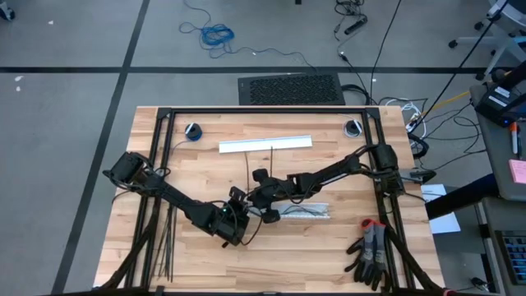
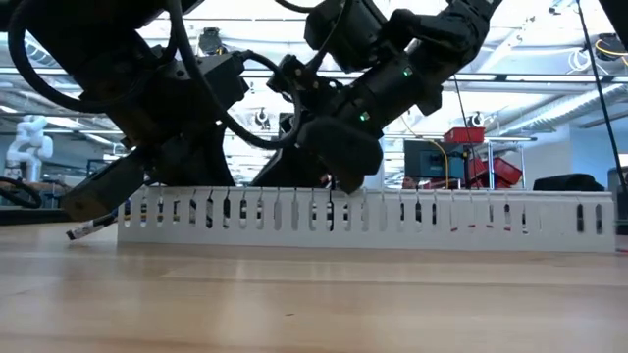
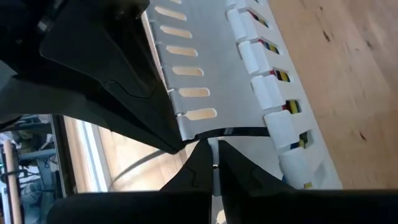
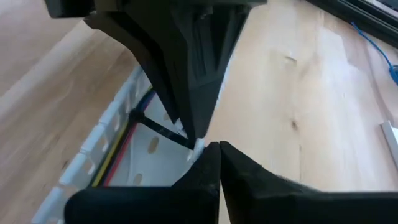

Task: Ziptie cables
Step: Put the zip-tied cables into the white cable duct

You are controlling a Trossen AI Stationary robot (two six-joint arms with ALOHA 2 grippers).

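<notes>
A white slotted channel [image 1: 308, 211] lies mid-table, with the coloured cables [image 4: 115, 152] running inside it; they also show through its slots [image 3: 283, 76]. A black ziptie [image 4: 158, 129] crosses the channel near its left end. Both grippers meet at that end. My left gripper [image 3: 214, 163] is shut by the ziptie. My right gripper [image 4: 219, 149] is shut right beside it, tip to tip. In the high view my left gripper [image 1: 238, 215] sits just nearer than my right gripper [image 1: 261, 197]. My left gripper pinches the channel's white wall between its two fingertips, where the strip bends round it. The fingers slant down at it from the table's left. The strip lies across the channel. My right gripper's shut fingertips [image 4: 208, 155] stand at the channel wall's edge [image 4: 199, 146], where the ziptie runs on past them. They slant down from the table's right. Whether they touch the ziptie or the wall, I cannot tell.
Spare zipties [image 1: 164, 247] lie at the near left, and two more black strips [image 1: 249, 171] lie just beyond the grippers. A white strip [image 1: 265, 144] lies farther back. Dark gloves [image 1: 370, 251] sit at the near right, and two small rolls [image 1: 193, 131] at the back.
</notes>
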